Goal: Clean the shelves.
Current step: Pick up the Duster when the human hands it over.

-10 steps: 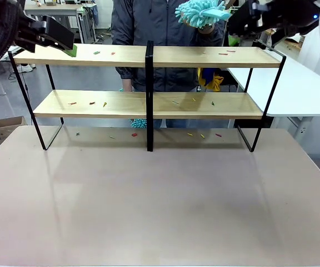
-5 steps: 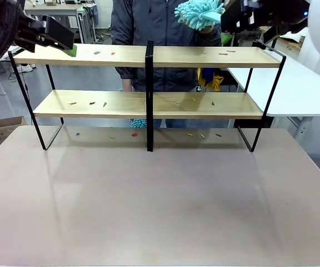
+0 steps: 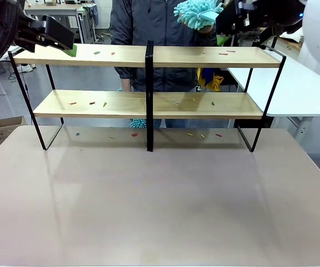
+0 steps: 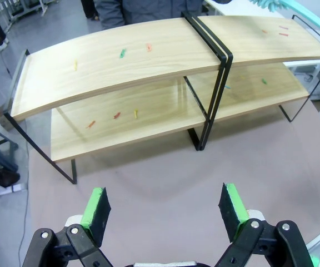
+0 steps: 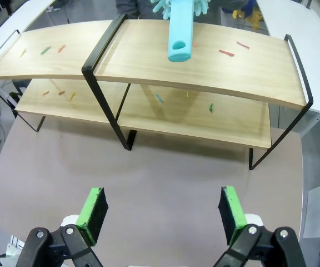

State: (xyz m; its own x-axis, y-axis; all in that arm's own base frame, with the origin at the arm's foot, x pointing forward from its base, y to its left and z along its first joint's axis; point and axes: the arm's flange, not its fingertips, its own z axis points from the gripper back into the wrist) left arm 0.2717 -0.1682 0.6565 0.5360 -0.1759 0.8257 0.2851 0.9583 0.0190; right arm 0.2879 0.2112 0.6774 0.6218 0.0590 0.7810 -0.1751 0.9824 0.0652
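1. The shelves [image 3: 204, 57], two light-wood boards in a thin black metal frame, are stood at the far edge of the beige table [image 3: 160, 211].
2. The left gripper [image 4: 165, 203] is held with jaws spread and empty, near the top board's left end.
3. The right gripper [image 5: 161, 207] is held with jaws spread and empty, near a fluffy turquoise duster [image 3: 199, 12].

Even, diffuse light falls from above. The shelves [image 3: 121, 104] cast a soft, pale shadow on the desk [image 3: 160, 211] along its far edge, and the desk top carries a faint sheen with dim reflections of the black frame legs. In both wrist views, wide-angle distortion bows the straight shelf boards into arcs, most strongly toward the picture edges, while focus stays sharp across the scene.
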